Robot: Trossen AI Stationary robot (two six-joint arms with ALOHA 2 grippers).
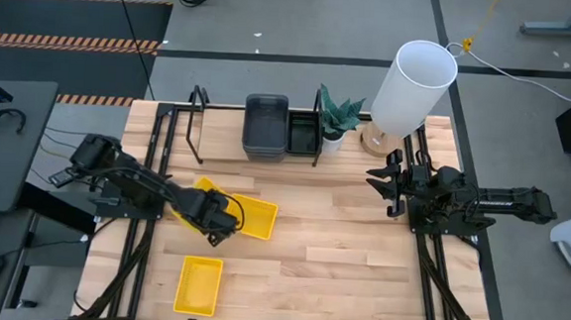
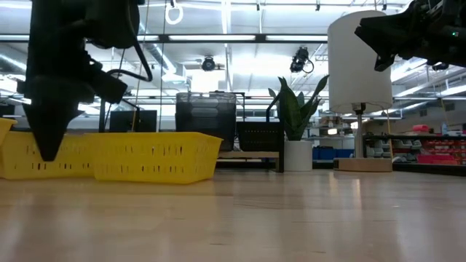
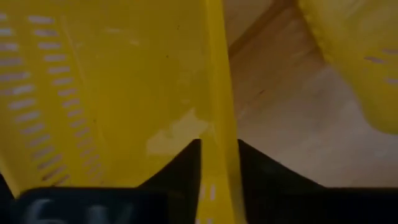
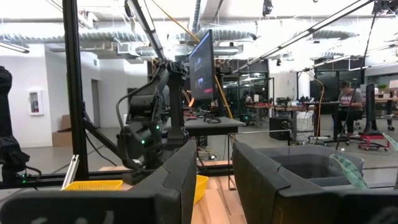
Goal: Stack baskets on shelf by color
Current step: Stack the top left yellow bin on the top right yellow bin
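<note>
My left gripper point(image 1: 218, 227) is clamped on the rim of a yellow basket point(image 1: 243, 213) mid-table, well apart from the shelf point(image 1: 228, 155). The right gripper point(image 1: 382, 181) hangs open over the table's right side. With such a thin edge grip, I'd expect the basket to tilt or slip when lifted, and it could knock the second yellow basket point(image 1: 198, 284).
</note>
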